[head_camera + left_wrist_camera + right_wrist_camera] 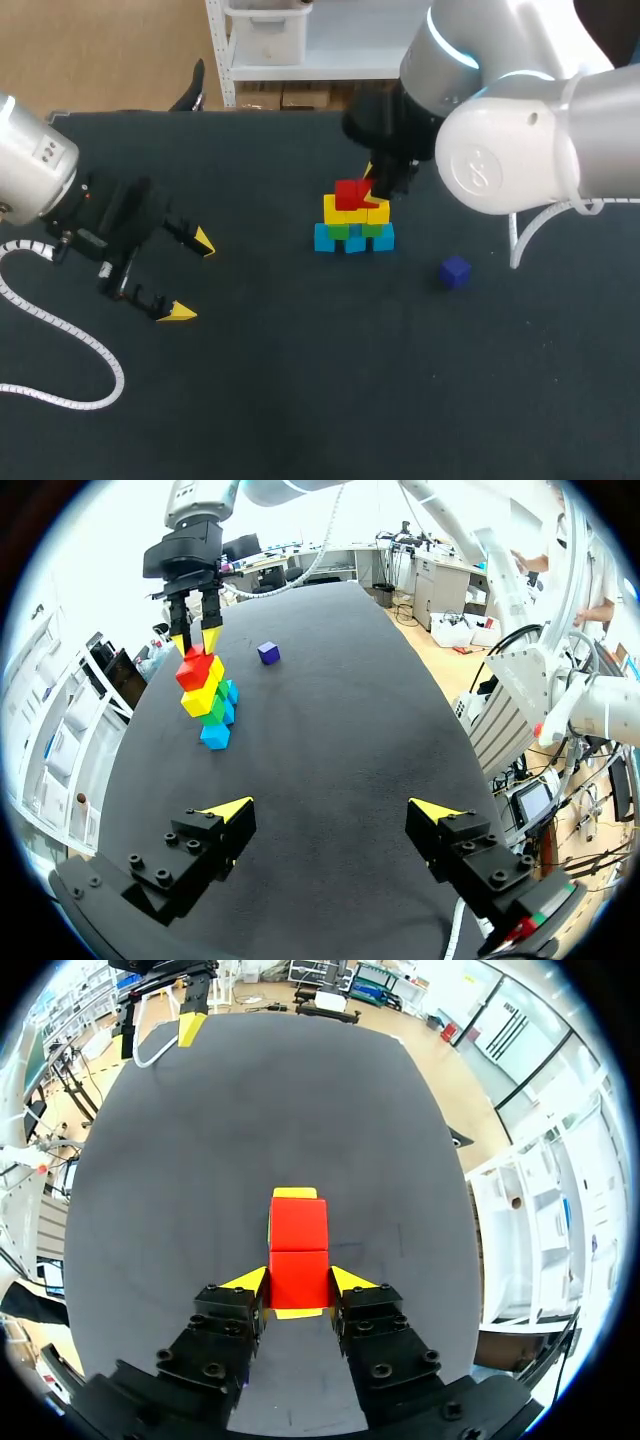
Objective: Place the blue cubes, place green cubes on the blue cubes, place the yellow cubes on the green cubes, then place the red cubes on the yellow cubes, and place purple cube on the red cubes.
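Left claw (192, 277) hangs released and empty over the bench (300, 400) at the left, well apart from the stack (353, 218) in the middle: blue cubes (325, 238) at the bottom, green cubes (340, 231) on them, yellow cubes (333, 210) above, red cubes (350, 193) on top. Right claw (299, 1280) is clenched on the nearer red cube atop the yellow layer, a finger touching each side, the other red cube just ahead of it. Purple cube (455, 272) lies alone on the bench, right of the stack and apart from it.
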